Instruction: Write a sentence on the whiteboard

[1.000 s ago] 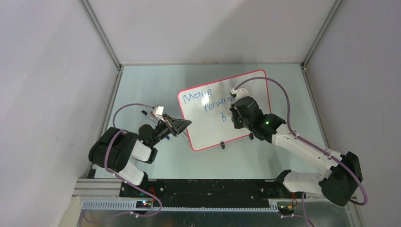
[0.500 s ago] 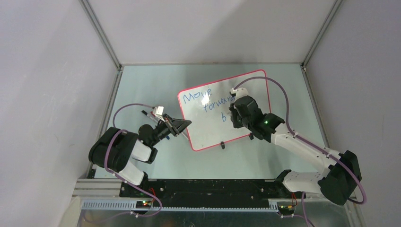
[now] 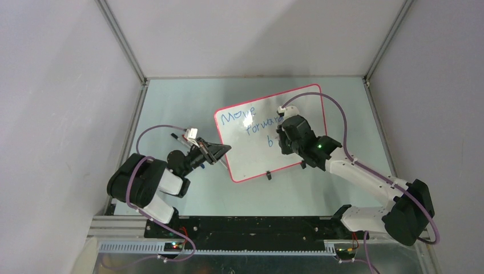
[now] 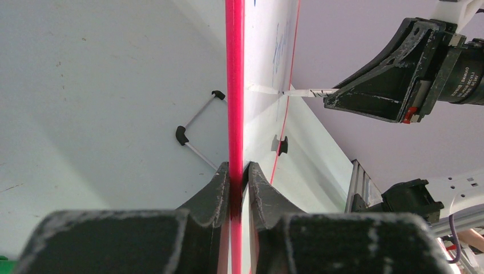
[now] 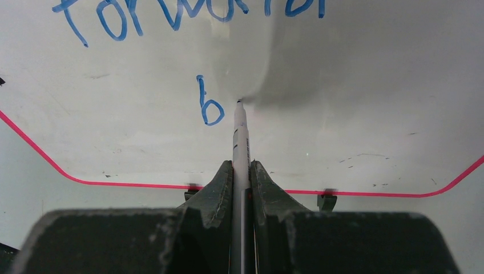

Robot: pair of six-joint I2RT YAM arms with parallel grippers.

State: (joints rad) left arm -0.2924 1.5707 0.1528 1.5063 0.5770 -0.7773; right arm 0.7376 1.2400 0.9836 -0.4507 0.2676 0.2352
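Observation:
The whiteboard [image 3: 257, 157] with its red-pink frame is held up over the table. The sentence [image 3: 251, 121] in blue reads "Move", "forward" and a lone "b" in stepped lines. My left gripper [image 3: 224, 149] is shut on the board's left edge; the left wrist view shows its jaws [image 4: 237, 166] clamped on the red frame [image 4: 234, 85]. My right gripper [image 3: 283, 137] is over the board's right half, shut on a marker [image 5: 240, 142]. The marker tip meets the board [image 5: 354, 85] just right of the "b" [image 5: 209, 107].
Two black clip feet [image 3: 267, 174] [image 5: 326, 200] sit on the board's near edge. A thin rod with black ends [image 4: 197, 123] lies on the table to the left of the board. Grey walls close in the table on three sides.
My right gripper has shifted slightly with the marker. The writing still ends at "b". The left arm has not moved.

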